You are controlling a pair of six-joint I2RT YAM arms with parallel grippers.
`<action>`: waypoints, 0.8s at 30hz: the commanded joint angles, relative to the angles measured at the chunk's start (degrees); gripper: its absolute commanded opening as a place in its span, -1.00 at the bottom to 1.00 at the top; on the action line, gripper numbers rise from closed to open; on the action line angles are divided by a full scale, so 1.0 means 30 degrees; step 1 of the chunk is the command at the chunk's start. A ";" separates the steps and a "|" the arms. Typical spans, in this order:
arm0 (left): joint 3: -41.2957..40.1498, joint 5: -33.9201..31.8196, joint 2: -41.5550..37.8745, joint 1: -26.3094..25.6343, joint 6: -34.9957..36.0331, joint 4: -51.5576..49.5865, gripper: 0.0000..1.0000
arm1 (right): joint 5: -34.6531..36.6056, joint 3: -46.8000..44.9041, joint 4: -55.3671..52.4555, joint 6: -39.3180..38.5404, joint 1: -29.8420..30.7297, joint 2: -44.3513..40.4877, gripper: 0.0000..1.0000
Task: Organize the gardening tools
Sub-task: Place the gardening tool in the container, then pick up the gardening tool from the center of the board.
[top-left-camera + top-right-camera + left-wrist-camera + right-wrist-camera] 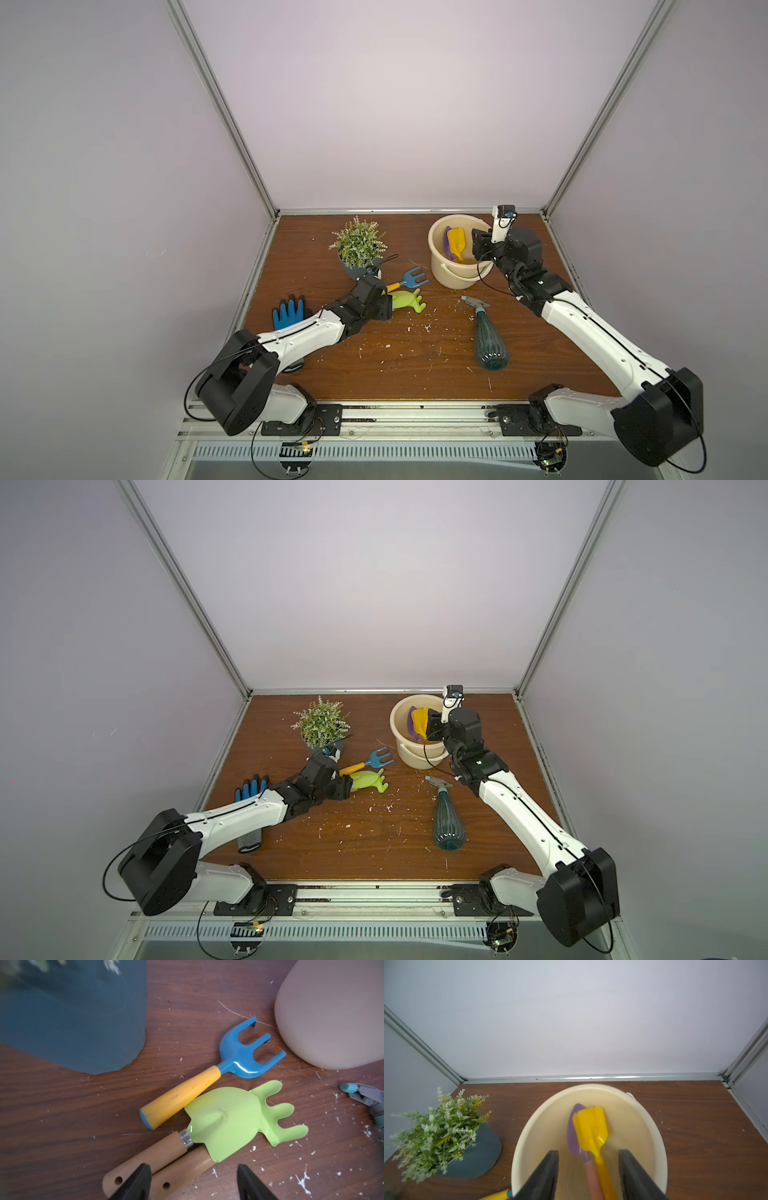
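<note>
Right gripper (588, 1151): jaws spread above the cream bucket (591, 1086), gripping neither the yellow trowel (591, 1128) nor the purple trowel (572, 1136) inside it; both handles run out of the wrist frame. Left gripper (194, 1165): jaws spread above the wooden handles of the lime trowel (224, 1118) and lime fork (280, 1118), its fingertips hiding part of them, with the blue fork (245, 1053) just beside. Spray bottle (490, 345) lies on open table (374, 374); the left arm hides part of the blue glove (288, 312).

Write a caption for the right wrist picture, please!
Open right tool above cream bucket with yellow trowel and purple trowel inside.
</note>
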 commanded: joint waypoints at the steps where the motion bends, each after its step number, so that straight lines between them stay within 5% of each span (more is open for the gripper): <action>1: 0.1668 0.0932 0.1265 0.0195 0.0784 -0.0643 0.39 | -0.0768 -0.1244 -0.0806 0.0920 0.0205 -0.1281 0.05; 13: 0.6717 0.0941 0.6094 0.0195 0.2672 -0.2771 0.39 | -0.0956 -0.3396 -0.1736 0.1173 0.0326 -0.3904 0.06; 24: 0.7915 0.0610 0.8091 0.0836 0.3682 -0.2952 0.32 | -0.1817 -0.3484 -0.1953 0.1373 0.0355 -0.4393 0.05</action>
